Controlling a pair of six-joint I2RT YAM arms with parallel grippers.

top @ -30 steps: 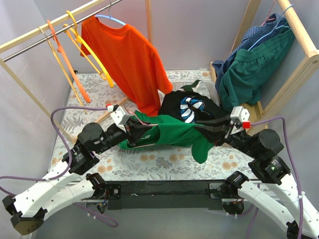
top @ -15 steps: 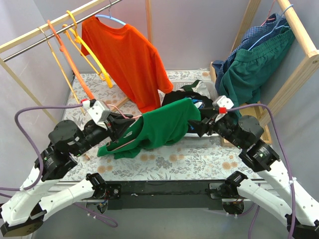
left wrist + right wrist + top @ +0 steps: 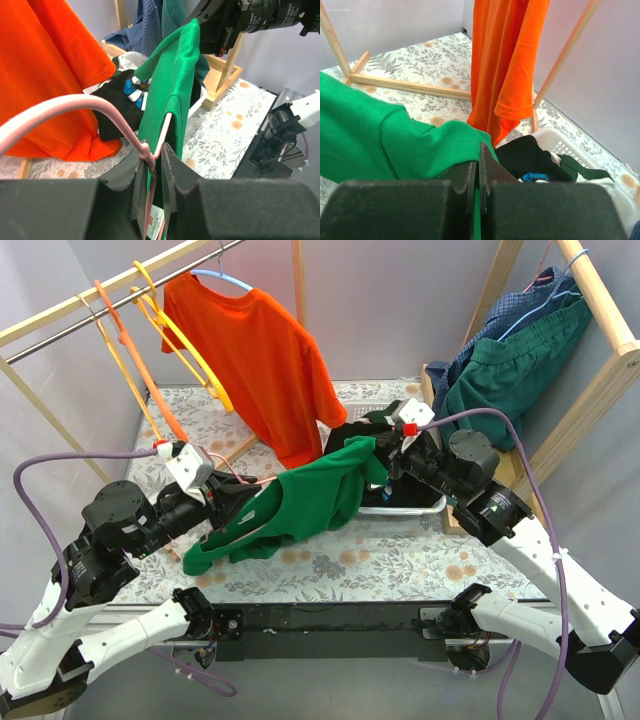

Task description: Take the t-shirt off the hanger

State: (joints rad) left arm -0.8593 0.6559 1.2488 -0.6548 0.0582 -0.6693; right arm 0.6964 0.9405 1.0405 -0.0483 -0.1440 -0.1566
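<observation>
Low in the left of the top view, the left gripper (image 3: 232, 504) is clamped on the pink hanger (image 3: 262, 480); the left wrist view shows its 2 fingers (image 3: 175, 170) pressed tight on the hanger's wire (image 3: 75, 106). The green t-shirt (image 3: 305, 502) is draped over that hanger above the floral table (image 3: 400, 560), across the middle of the frame, its lower end hanging toward the lower left. At its upper right corner the right gripper (image 3: 385, 462) is closed, and the right wrist view shows green cloth (image 3: 380, 145) pinched between the jaws. Just beyond sits a white basket (image 3: 420, 506) holding a black garment (image 3: 530, 155). Farther back, an orange t-shirt (image 3: 255, 360) and an orange hanger (image 3: 150, 390) hang from the rail (image 3: 60, 330) at upper left. At upper right, a dark green garment (image 3: 505, 365) and a blue checked shirt (image 3: 455, 365) hang together.
</observation>
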